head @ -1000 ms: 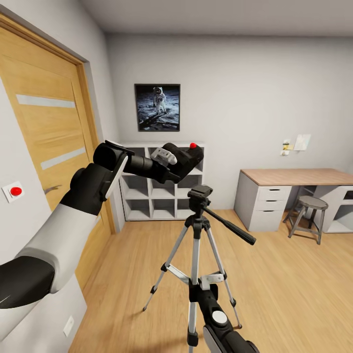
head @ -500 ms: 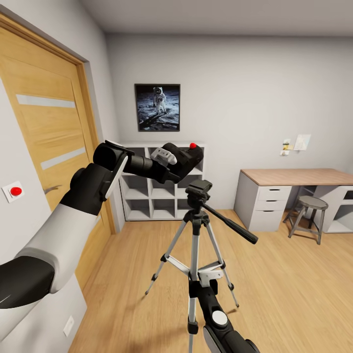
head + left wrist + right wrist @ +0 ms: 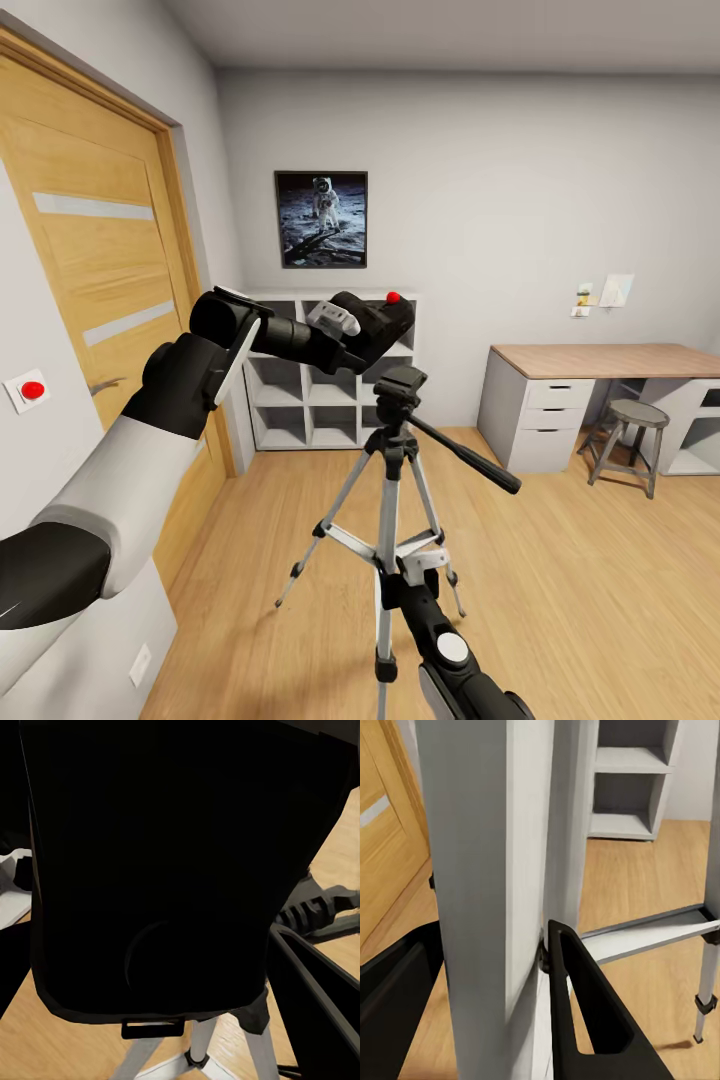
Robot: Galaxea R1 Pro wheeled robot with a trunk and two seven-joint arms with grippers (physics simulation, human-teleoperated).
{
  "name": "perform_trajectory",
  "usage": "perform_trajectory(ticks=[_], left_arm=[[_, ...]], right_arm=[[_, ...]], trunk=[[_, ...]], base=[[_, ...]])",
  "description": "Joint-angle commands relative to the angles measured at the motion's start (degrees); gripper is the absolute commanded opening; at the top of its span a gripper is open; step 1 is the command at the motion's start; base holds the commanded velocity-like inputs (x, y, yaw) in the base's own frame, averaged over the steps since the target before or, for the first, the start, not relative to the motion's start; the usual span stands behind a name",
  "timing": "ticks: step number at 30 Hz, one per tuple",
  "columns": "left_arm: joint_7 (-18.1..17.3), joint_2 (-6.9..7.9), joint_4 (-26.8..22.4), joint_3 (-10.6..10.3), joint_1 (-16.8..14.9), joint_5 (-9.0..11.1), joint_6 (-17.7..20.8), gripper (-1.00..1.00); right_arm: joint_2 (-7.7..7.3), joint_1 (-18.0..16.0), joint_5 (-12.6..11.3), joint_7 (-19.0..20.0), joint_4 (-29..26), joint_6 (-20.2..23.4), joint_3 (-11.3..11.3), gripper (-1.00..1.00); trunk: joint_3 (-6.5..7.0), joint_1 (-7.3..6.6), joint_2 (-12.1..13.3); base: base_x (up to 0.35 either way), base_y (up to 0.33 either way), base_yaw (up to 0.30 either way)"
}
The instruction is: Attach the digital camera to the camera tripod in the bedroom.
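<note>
Black digital camera (image 3: 378,322) pinched in left jaws; right jaws apparently clamp camera tripod (image 3: 487,892) leg.

The left gripper (image 3: 352,338) clamps the camera (image 3: 380,322) just above the tripod (image 3: 392,470) head, apart from it. The tripod stands tilted on the wood floor (image 3: 600,560), one of its legs gripped by the right gripper (image 3: 408,583). Behind are white shelves (image 3: 300,400), a desk (image 3: 600,362) and a stool (image 3: 630,440).
</note>
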Motion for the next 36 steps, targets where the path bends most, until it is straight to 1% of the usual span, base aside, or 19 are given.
perform_trajectory(ticks=[1, 5, 7, 9, 11, 12, 14, 15, 16, 17, 21, 23, 26, 31, 36], left_arm=[[-0.6, 0.04, -0.1, 0.0, 0.0, -0.5, 0.2, -1.0], [-0.6, 0.07, -0.1, 0.0, 0.0, -0.5, 0.2, -1.0], [-0.6, 0.08, -0.1, 0.0, 0.0, -0.5, 0.2, -1.0], [-0.6, 0.11, -0.1, 0.0, 0.0, -0.5, 0.2, -1.0], [-0.6, 0.13, -0.1, 0.0, 0.0, -0.5, 0.2, -1.0], [-0.6, 0.15, -0.1, 0.0, 0.0, -0.5, 0.2, -1.0], [-0.6, 0.16, -0.1, 0.0, 0.0, -0.5, 0.2, -1.0], [-0.6, 0.16, -0.1, 0.0, 0.0, -0.5, 0.2, -1.0], [-0.6, 0.17, -0.1, 0.0, 0.0, -0.5, 0.2, -1.0], [-0.6, 0.19, -0.1, 0.0, 0.0, -0.5, 0.2, -1.0], [-0.6, 0.24, -0.1, 0.0, 0.0, -0.5, 0.2, -1.0], [-0.6, 0.25, -0.1, 0.0, 0.0, -0.5, 0.2, -1.0], [-0.6, 0.29, -0.1, 0.0, 0.0, -0.5, 0.2, -1.0], [-0.6, 0.34, -0.1, 0.0, 0.0, -0.5, 0.2, -1.0], [-0.6, 0.35, -0.1, 0.1, 0.0, -0.5, 0.2, -1.0]], right_arm=[[-0.19, 0.0, -0.5, 0.0, 0.0, -0.2, 0.1, -1.0], [-1.17, 0.0, -0.5, 2.7, -0.1, -0.9, -0.4, -1.0], [-2.04, 0.0, -0.5, 4.5, -0.1, -1.5, -0.8, -1.0], [-3.27, 0.0, -0.5, 7.2, -0.1, -2.2, -1.8, -1.0], [-3.76, -0.1, -0.5, 8.6, -0.1, -2.4, -2.5, -1.0], [-4.08, 0.0, -0.5, 10.0, -0.1, -2.5, -3.3, -1.0], [-4.33, 0.0, -0.5, 11.4, 0.0, -2.6, -4.2, -1.0], [-4.51, 0.0, -0.5, 12.5, 0.0, -2.6, -5.2, -1.0], [-4.73, 0.0, -0.5, 14.3, -0.1, -2.6, -6.9, -1.0], [-4.79, 0.0, -0.5, 14.7, -0.1, -2.6, -7.2, -1.0], [-5.21, 0.0, -0.5, 15.2, -0.1, -2.6, -7.6, -1.0], [-5.92, 0.0, -0.5, 15.4, -0.2, -2.6, -7.8, -1.0], [-6.34, 0.0, -0.5, 15.5, -0.5, -2.6, -7.8, -1.0], [-8.25, 0.0, -0.5, 18.7, -3.7, -2.3, -7.8, -1.0], [-8.93, 0.0, -0.5, 19.6, -5.2, -2.1, -7.8, -1.0]], trunk=[[-0.02, 0.02, -0.1], [-0.02, 0.02, -0.1], [-0.02, 0.02, -0.1], [-0.02, 0.02, -0.1], [-0.02, 0.02, -0.1], [-0.02, 0.02, -0.1], [-0.02, 0.02, -0.1], [-0.02, 0.02, -0.1], [-0.02, 0.02, -0.1], [-0.02, 0.02, -0.1], [-0.02, 0.02, -0.1], [-0.02, 0.02, -0.1], [-0.02, 0.02, -0.1], [-0.02, 0.02, -0.1], [-0.02, 0.02, -0.1]], base=[[0.0, 0.0, 0.0], [0.0, 0.0, 0.0], [0.0, 0.0, 0.0], [0.0, 0.0, 0.0], [0.0, 0.0, 0.0], [0.0, 0.0, 0.0], [0.0, 0.0, 0.0], [0.0, 0.0, 0.0], [0.0, 0.0, 0.0], [0.0, 0.0, 0.0], [0.0, 0.0, 0.0], [0.0, 0.0, 0.0], [0.0, 0.0, 0.0], [0.0, 0.0, 0.0], [0.0, 0.0, 0.0]])
